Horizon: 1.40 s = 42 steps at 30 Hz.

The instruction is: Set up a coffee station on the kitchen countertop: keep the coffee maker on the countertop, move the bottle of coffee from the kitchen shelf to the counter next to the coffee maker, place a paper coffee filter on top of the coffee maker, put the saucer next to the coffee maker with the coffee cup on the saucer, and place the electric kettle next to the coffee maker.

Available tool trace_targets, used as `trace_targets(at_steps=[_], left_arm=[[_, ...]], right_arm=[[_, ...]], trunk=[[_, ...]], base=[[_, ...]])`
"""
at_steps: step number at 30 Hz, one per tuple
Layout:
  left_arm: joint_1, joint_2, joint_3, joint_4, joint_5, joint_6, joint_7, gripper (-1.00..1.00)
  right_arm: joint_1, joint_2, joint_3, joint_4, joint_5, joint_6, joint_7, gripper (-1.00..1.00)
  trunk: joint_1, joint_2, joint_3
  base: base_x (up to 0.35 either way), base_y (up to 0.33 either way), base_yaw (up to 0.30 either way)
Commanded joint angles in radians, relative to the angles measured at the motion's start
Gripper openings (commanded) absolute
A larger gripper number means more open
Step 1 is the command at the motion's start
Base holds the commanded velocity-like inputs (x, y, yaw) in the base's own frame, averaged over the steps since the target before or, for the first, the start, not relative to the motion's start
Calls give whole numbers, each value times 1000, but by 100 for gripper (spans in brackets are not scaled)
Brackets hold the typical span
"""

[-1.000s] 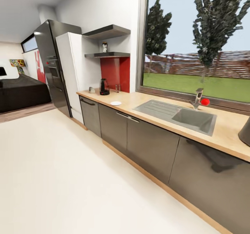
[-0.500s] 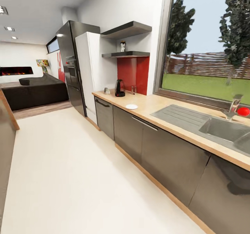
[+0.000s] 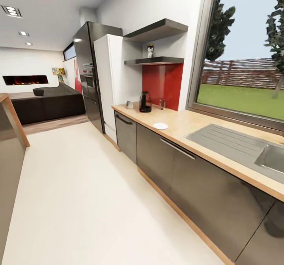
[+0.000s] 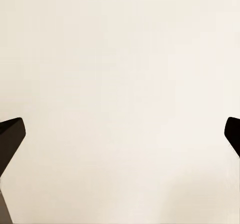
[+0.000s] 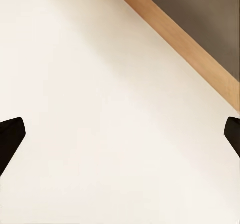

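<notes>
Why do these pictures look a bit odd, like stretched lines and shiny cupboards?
Head view: wide lens, so the countertop and window frame slant and stretch toward the edges; glossy cabinet doors mirror dark shapes; ceiling spotlights glare. Both wrist views: flat, evenly lit pale floor, with dark fingertips at the edges.

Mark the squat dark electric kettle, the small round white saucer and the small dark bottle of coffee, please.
Squat dark glass electric kettle (image 3: 145, 102): head view, on its dark body.
Small round white saucer (image 3: 160, 126): head view, on the plate's centre.
Small dark bottle of coffee (image 3: 150, 51): head view, on the jar's body, on the lower shelf.
</notes>
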Motion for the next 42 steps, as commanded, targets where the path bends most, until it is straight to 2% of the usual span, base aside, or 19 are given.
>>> trace_targets(at_steps=[1,42], left_arm=[[-1,0,1,1,3,-3,0,100],[-1,0,1,1,5,-3,0,100]], right_arm=[[-1,1,-2,1,4,-3,0,100],[-1,1,-2,3,4,-3,0,100]], trunk=[[1,0,-1],[1,0,-1]], base=[[339,93,0],[303,203,0]])
